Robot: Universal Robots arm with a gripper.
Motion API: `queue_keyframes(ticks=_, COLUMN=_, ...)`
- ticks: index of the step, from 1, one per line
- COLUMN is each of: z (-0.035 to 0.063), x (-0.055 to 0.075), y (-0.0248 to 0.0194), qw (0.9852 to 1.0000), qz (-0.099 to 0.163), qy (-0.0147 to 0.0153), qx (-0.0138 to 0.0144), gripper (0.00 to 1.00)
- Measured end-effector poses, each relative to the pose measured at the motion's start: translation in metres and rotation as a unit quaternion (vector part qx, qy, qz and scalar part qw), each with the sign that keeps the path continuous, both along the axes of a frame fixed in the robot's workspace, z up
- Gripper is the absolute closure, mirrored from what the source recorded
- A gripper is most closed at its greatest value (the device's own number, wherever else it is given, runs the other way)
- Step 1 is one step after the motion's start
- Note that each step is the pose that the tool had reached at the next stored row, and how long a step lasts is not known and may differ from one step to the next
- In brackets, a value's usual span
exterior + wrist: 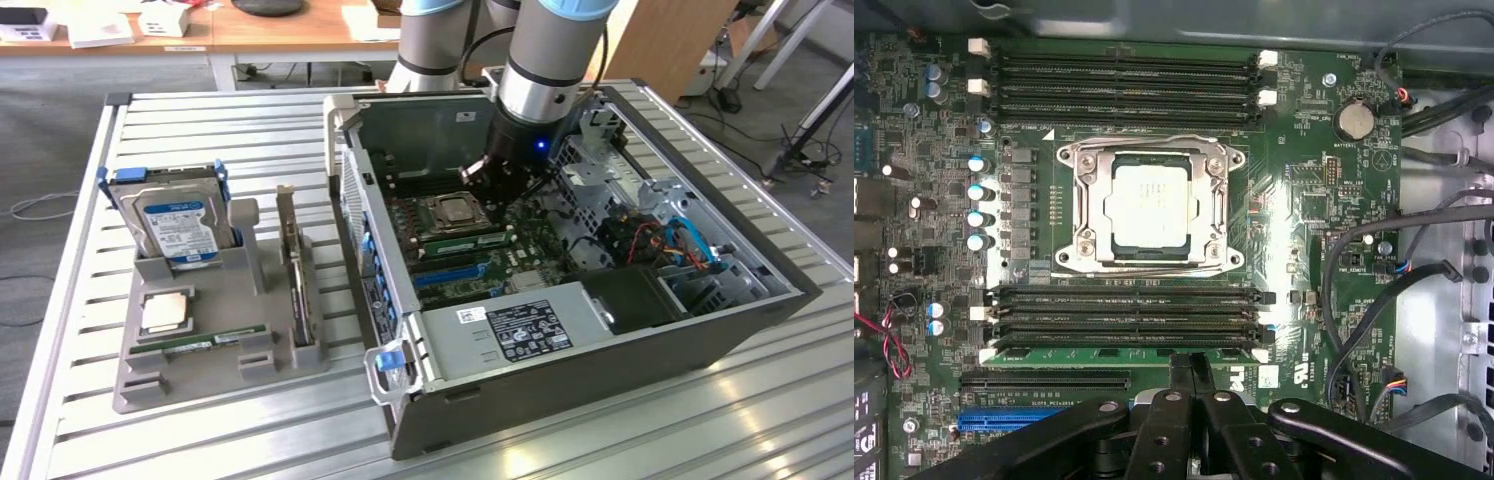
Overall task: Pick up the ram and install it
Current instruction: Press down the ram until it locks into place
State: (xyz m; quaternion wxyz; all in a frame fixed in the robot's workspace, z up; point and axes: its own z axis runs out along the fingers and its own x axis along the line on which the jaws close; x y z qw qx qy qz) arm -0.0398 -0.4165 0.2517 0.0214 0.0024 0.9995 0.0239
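- Gripper point(487, 195), exterior view: it hangs from the grey arm, low inside an open computer case point(574, 370), just over the motherboard point(521, 262). From this side I cannot tell how its fingers stand.
- The ram point(467, 243) is a thin green strip on the motherboard, just beside the processor socket point(451, 215), on the side nearer the camera.
- To the exterior view's left of the case, a grey tray point(200, 375) sits on the slatted table point(200, 440). It holds an upright hard drive point(174, 225), a flat silver chip point(167, 312), a dark card point(296, 290) standing on edge, and a second green stick point(200, 343) lying flat.
- Wrist view: the gripper point(1192, 375) has its black fingers pressed together, with nothing between them.
- Their tips are at the ram's point(1084, 356) long edge. The ram stands in the outermost slot of the bank beside the socket point(1149, 205).
- Beyond the socket, four dark slots point(1124, 85) lie in a row. A blue slot point(1004, 420) and black cables point(1374, 290) flank the gripper.
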Motion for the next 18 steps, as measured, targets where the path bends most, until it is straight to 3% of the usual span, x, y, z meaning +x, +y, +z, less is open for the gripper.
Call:
queue_keyframes(ticks=7, z=0.0, x=0.0, y=0.0, qw=1.0, qz=0.0, qy=0.0001, qx=-0.0001, gripper=0.89)
queue_keyframes(ticks=10, z=0.0, x=0.0, y=0.0, qw=1.0, qz=0.0, qy=0.0026, qx=-0.0002, gripper=0.89)
queue_keyframes(ticks=14, z=0.0001, x=0.0, y=0.0, qw=0.9999, qz=0.0, qy=0.0117, qx=-0.0002, gripper=0.89)
queue_keyframes(ticks=17, z=0.0004, x=0.0002, y=0.0, qw=0.9998, qz=0.0, qy=0.0217, qx=-0.0006, gripper=0.89)
queue_keyframes(ticks=18, z=0.0005, x=0.0001, y=0.0, qw=0.9997, qz=0.0, qy=0.0238, qx=-0.0008, gripper=0.89)
